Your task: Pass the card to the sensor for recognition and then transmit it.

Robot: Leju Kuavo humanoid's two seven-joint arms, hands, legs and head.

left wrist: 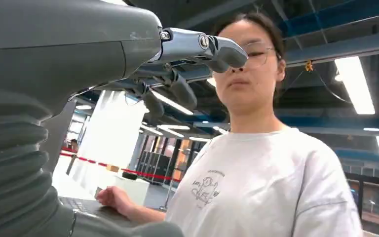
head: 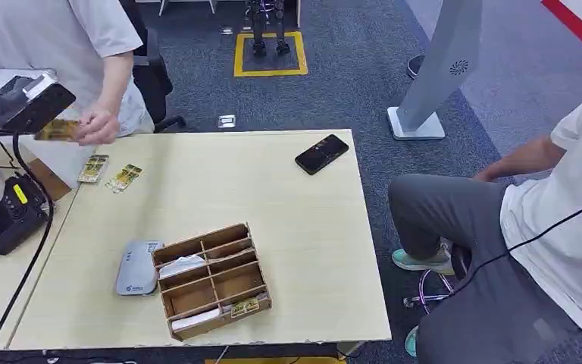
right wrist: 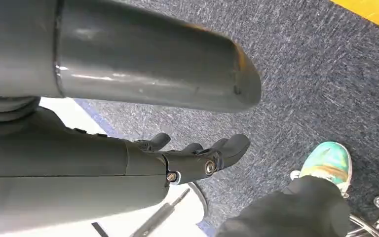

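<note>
My left hand (head: 36, 106) is raised at the far left, beyond the table's corner. A yellow card (head: 55, 130) sits just under it, pinched by a standing person's hand (head: 97, 126). In the left wrist view my left hand's fingers (left wrist: 177, 89) are spread apart with nothing between them. The grey sensor pad (head: 136, 267) lies on the table beside a wooden card organizer (head: 211, 279). My right hand (right wrist: 197, 160) hangs over the carpet, fingers loose and holding nothing.
Two more cards (head: 111, 173) lie near the table's far left corner. A black phone (head: 321, 153) lies at the far right. A black device (head: 17, 209) with cables stands left of the table (head: 288, 227). A seated person (head: 515, 250) is at the right.
</note>
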